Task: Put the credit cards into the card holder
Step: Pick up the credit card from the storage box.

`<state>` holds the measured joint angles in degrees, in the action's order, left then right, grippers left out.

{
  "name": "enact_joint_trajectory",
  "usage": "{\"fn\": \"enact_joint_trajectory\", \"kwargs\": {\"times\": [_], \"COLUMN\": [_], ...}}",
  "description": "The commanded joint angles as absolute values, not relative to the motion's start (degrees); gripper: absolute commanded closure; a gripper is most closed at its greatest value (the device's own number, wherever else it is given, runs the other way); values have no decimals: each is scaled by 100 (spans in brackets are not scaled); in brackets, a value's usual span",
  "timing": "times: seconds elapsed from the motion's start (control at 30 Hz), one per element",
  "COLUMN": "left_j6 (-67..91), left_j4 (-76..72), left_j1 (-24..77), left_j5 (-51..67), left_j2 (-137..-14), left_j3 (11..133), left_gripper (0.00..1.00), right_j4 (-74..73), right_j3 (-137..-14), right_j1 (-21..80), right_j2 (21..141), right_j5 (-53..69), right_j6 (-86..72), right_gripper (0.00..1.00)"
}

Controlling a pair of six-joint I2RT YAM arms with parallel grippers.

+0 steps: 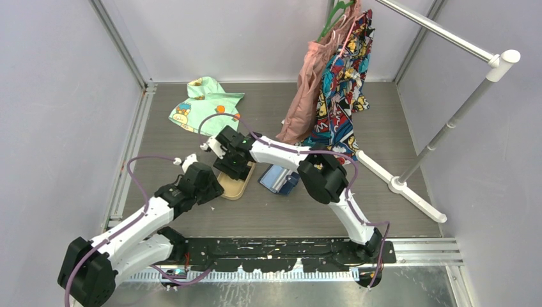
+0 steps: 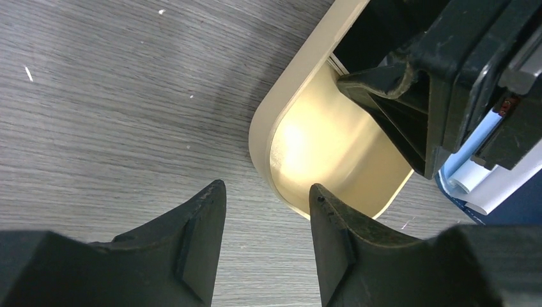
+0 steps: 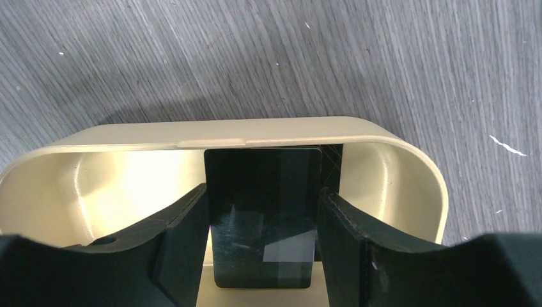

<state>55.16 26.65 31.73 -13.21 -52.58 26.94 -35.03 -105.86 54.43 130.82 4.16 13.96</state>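
Note:
A black credit card [image 3: 262, 217] with a pale stripe stands between my right gripper's [image 3: 263, 192] fingers inside the tan tray [image 3: 268, 130]; the fingers touch both its long edges. A sliver of another dark card [image 3: 330, 155] shows behind it. From above, the right gripper [image 1: 235, 169] is down in the tray [image 1: 238, 187]. The navy card holder [image 1: 279, 180] lies open just right of the tray, its pale pockets [image 2: 484, 181] showing. My left gripper [image 2: 268, 192] is open and empty, low over the table at the tray's left corner [image 2: 271, 121]; it also shows from above [image 1: 214, 187].
A green child's shirt [image 1: 206, 105] lies at the back left. Pink and patterned clothes [image 1: 339, 83] hang from a white rack [image 1: 447, 32], whose base bars [image 1: 396, 182] run across the table's right side. Walls enclose the table.

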Motion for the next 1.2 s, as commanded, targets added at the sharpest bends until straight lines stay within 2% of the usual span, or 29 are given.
{"fn": "enact_joint_trajectory", "kwargs": {"times": [0.0, 0.07, 0.33, 0.9, 1.17], "left_j6": [5542, 5537, 5543, 5348, 5503], "left_j4": [2382, 2367, 2296, 2330, 1758], "left_j1": [3137, 3138, 3136, 3128, 3127], "left_j5": [-1314, -1309, -1282, -1249, -884], "left_j2": [-4972, -4882, -4836, -4805, -4349], "left_j3": [2656, 2642, 2595, 2779, 2853], "left_gripper": [48, 48, 49, 50, 45], "right_j4": [-3673, -3762, -3815, -3582, -3438], "right_j3": [-10334, -10441, -10544, -10394, -10371], "right_j1": [5280, 5168, 4877, 4485, 4384], "right_j2": [12848, 12758, 12639, 12505, 12532], "right_j5": [702, 1059, 2107, 3485, 3627], "right_j6": [1182, 1049, 448, -330, -671], "right_gripper": [60, 65, 73, 73, 74]}}
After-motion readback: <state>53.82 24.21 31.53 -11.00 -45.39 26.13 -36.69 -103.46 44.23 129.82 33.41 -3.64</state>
